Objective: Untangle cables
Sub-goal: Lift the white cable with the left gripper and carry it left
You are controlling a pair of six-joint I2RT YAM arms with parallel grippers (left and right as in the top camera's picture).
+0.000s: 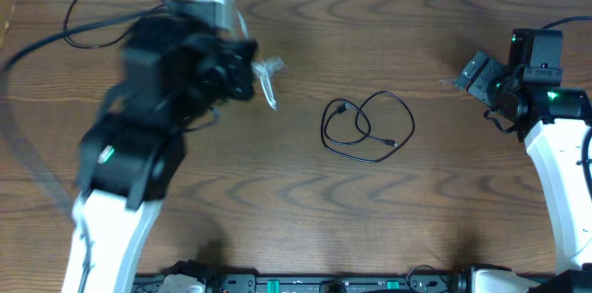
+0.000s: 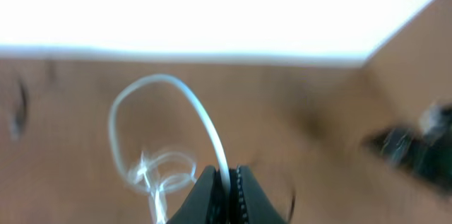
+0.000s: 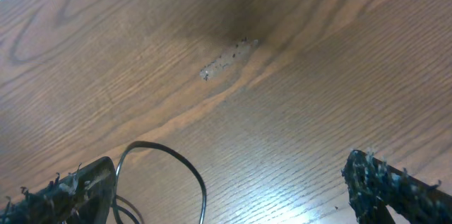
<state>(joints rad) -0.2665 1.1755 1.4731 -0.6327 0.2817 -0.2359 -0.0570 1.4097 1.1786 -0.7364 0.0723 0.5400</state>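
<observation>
The left gripper (image 2: 227, 176), jaws pinched shut on the white cable (image 2: 161, 78), holds that cord up over the far-left part of the wooden tabletop (image 1: 444, 219). The arm is smeared by motion blur in the overhead view. From the wrist camera the white cord arcs out of the fingers in one open loop and ends in a small snarl of coils at its low end, so it seems to be clear of the other cords but not yet straightened. A black cable (image 1: 365, 127) lies alone near the centre of the table in a few loose, overlapping loops. Both its plug ends show and nothing else touches it, and it looks separated though not laid out. A thin black loop (image 1: 70, 16) near the far-left corner looks to be a second black cable, though it runs so close to the arm's own wiring that this is unsure. The right gripper (image 1: 472, 76) waits by the right edge toward the far-right corner, fingers spread wide and holding nothing. By this reading the sorting is well advanced: what is left is to set down the white cord apart from the others and open its tangled end.
</observation>
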